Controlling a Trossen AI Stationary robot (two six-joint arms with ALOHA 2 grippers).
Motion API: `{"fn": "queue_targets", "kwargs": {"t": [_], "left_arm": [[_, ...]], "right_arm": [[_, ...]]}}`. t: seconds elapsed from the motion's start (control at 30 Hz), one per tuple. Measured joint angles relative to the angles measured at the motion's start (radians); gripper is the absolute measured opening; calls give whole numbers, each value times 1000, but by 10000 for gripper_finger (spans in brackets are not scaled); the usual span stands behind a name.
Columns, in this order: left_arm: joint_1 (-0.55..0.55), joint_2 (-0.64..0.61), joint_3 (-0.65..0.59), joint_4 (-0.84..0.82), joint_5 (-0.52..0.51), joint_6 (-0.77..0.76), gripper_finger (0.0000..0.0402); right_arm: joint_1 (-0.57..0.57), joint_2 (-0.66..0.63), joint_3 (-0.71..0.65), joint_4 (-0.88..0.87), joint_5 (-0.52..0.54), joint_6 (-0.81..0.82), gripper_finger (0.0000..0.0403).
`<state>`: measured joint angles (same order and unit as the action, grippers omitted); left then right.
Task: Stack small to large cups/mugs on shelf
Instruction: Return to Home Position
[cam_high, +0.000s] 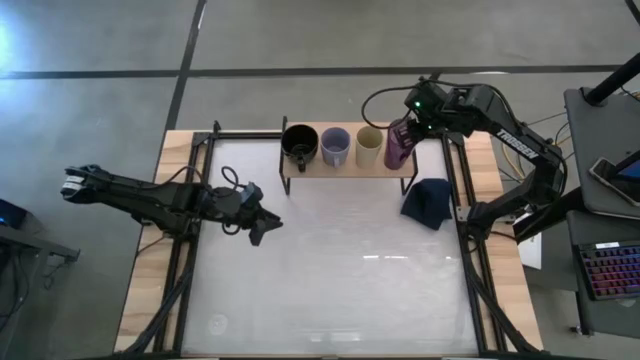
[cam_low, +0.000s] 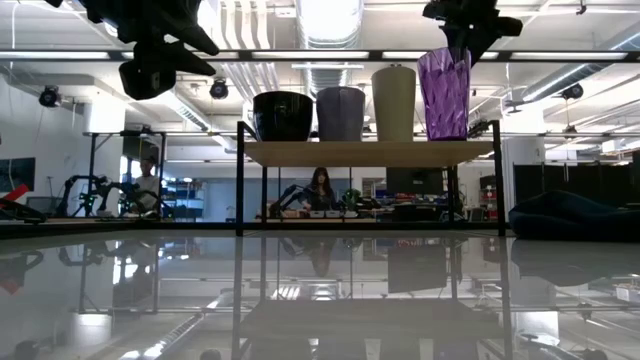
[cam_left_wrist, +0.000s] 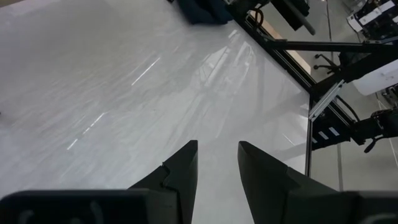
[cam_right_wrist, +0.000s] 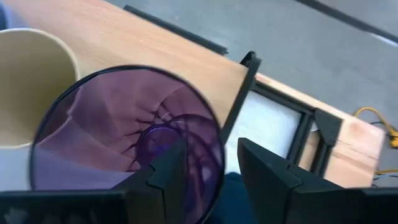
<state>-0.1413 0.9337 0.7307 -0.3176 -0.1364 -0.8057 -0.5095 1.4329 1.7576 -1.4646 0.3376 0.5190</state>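
Observation:
The shelf (cam_high: 345, 168) stands at the table's far edge on its thin black legs. On its wooden board, from left to right, stand a black mug (cam_high: 298, 143), a lavender-grey mug (cam_high: 335, 147), a cream cup (cam_high: 369, 147) and a purple tumbler (cam_high: 399, 147); all four rest upright on their bases. My right gripper (cam_right_wrist: 212, 155) is open just above the tumbler's rim (cam_right_wrist: 211, 134), with one finger over its inside and one outside it. I see no touch. My left gripper (cam_high: 268, 224) is open and empty above the table's left middle.
A dark navy cloth lump (cam_high: 427, 198) lies on the table just right of the shelf's near right leg. Black frame rails (cam_high: 455, 200) run along the table's sides. In the low view, people (cam_low: 322, 188) show in the room behind.

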Motion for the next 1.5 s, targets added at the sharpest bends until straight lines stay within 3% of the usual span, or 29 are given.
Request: {"fn": "queue_targets", "kwargs": {"t": [0.47,0.77,0.9,1.0,1.07,1.17,1.23,1.3,1.4,1.5], "left_arm": [[0,0,4,29,0,31,100],[4,-1,3,56,-18,34,100],[4,0,4,107,-16,8,100],[4,-8,2,210,52,-69,100],[4,-14,5,345,139,16,100],[4,-21,3,683,279,171,100],[3,-26,3,848,334,262,100],[4,-38,7,882,342,323,100],[14,-63,3,817,343,365,100],[35,-96,-5,687,351,339,100]], "right_arm": [[3,-132,0,14,-22,-23,139],[31,-303,1,164,-22,-92,137],[132,-386,1,242,-68,-180,132],[249,-435,1,341,-137,-246,129],[343,-451,1,429,-239,-320,128],[492,-453,-6,567,-402,-402,127],[583,-435,-17,630,-376,-369,127],[657,-410,-36,648,-288,-272,127],[732,-362,-94,633,-152,-154,129],[786,-306,-172,631,-134,-177,133]]}}
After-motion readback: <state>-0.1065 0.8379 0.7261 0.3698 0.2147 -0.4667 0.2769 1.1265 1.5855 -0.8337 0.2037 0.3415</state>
